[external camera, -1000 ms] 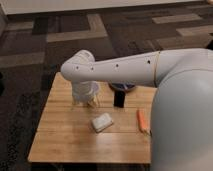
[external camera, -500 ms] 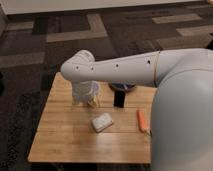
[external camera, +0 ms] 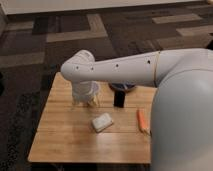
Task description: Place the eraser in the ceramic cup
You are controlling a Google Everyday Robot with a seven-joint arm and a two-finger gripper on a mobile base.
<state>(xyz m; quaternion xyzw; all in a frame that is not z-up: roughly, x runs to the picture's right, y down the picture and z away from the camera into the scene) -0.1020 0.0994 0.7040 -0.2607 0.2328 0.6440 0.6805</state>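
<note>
The eraser, a small black upright block, stands on the wooden table near its back edge. My white arm reaches in from the right across the back of the table. My gripper hangs down from the arm's bend, just left of the eraser and apart from it, well above the tabletop. The white ceramic cup cannot be made out as its own shape; the wrist and gripper cover that spot.
A dark blue bowl sits behind the eraser, partly hidden by the arm. A pale flat pad lies at the table's middle. A thin orange tool lies to the right. Patterned carpet surrounds the table.
</note>
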